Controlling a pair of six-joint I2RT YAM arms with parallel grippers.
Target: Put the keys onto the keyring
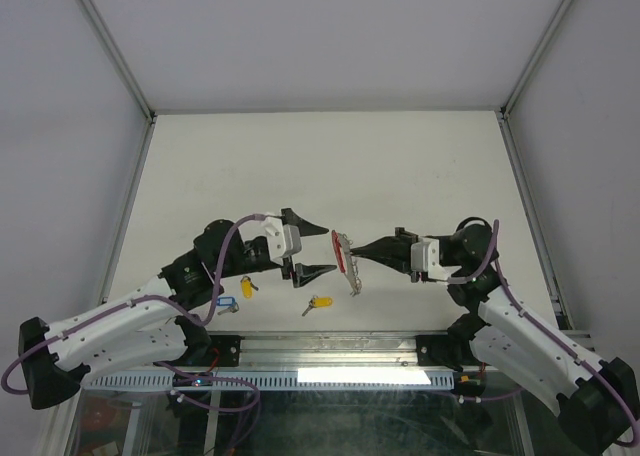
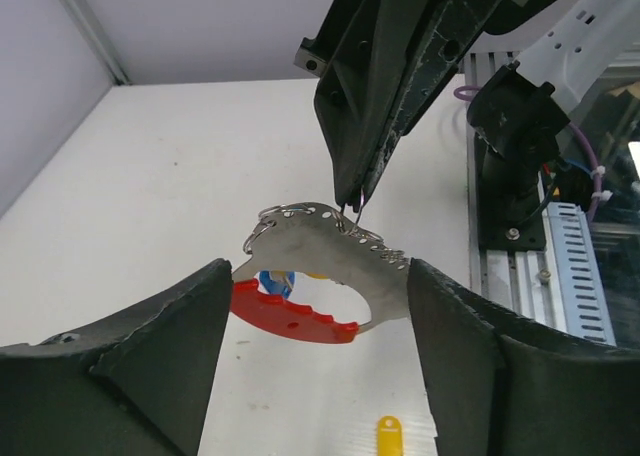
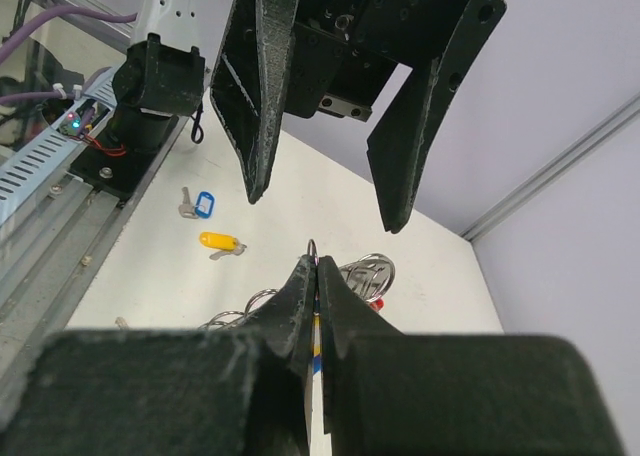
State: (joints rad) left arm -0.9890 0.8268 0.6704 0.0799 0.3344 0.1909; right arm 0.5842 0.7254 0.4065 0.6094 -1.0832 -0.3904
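The keyring (image 1: 347, 259), a silver plate with a red band (image 2: 291, 318) and a row of small rings (image 3: 366, 272), hangs in the air above the table between the two arms. My right gripper (image 1: 353, 257) is shut on one of its rings, which pokes out at the tips (image 3: 313, 263). My left gripper (image 1: 329, 249) faces it, open, with a finger (image 2: 160, 361) on either side of the keyring's near end and not touching it. Three keys lie on the table: a blue-tagged one (image 1: 227, 303) and two yellow-tagged ones (image 1: 247, 286) (image 1: 320, 303). A blue tag (image 2: 272, 280) shows through the keyring's opening.
An aluminium rail (image 1: 330, 351) with the arm bases runs along the table's near edge. Grey enclosure walls with metal posts (image 1: 130, 166) bound the white table (image 1: 330, 166) on the left, right and back. The right arm's base (image 2: 515, 136) stands beyond the keyring in the left wrist view.
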